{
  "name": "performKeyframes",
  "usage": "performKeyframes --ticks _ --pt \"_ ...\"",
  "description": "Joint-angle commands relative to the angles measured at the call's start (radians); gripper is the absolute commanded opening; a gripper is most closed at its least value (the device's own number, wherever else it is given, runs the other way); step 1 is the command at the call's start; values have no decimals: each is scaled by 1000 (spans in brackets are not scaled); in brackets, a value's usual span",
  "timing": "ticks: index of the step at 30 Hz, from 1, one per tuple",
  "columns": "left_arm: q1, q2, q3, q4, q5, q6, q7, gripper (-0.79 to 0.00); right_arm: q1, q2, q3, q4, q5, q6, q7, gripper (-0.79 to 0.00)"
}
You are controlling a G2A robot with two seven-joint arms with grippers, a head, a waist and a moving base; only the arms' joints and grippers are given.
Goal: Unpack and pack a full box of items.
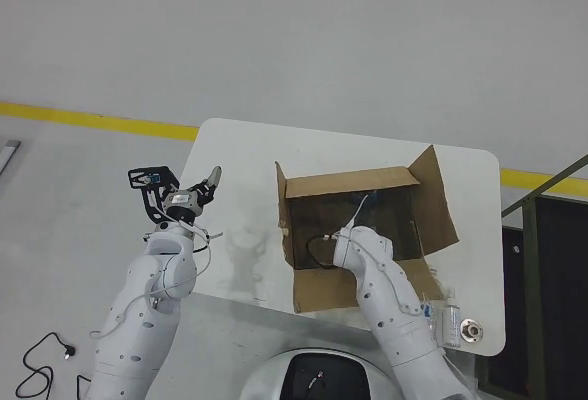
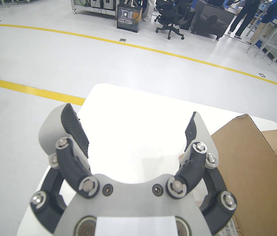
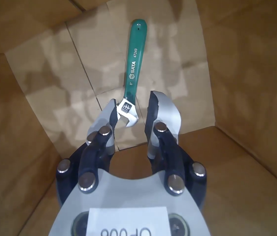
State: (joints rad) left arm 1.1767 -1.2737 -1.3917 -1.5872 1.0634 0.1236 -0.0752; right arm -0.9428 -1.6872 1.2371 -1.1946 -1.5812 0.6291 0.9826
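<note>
The counter [image 1: 234,150] is white with rounded corners. Beyond the counter's far edge, a straight yellow line [image 1: 84,118] crosses the pale floor [image 1: 74,220]. A second, curved yellow line [image 2: 138,46] lies farther out. A black cable [image 1: 36,368] lies on the floor off the counter's left side. A dark green frame [image 1: 574,270] stands off its right side. Black office chairs [image 2: 170,8] stand well beyond the counter.

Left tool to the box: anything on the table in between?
Nothing. The top view shows only bare white table between the open left tool and the cardboard box.
</note>
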Motion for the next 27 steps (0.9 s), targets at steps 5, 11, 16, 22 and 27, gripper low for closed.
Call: performKeyframes --ticks 5,11,16,22,27 --pt "0 0 0 0 0 0 0 0 11 -9 -4 56 36 13 -13 -413" --pt "0 0 0 0 0 0 0 0 71 -15 1 123 47 8 -47 -403" --pt "0 0 0 0 0 0 0 0 128 -21 2 203 52 15 -97 -372" --pt "0 0 0 0 0 0 0 0 188 -28 13 309 79 27 -154 -345" --pt "0 0 0 0 0 0 0 0 231 -34 16 390 99 25 -171 -222"
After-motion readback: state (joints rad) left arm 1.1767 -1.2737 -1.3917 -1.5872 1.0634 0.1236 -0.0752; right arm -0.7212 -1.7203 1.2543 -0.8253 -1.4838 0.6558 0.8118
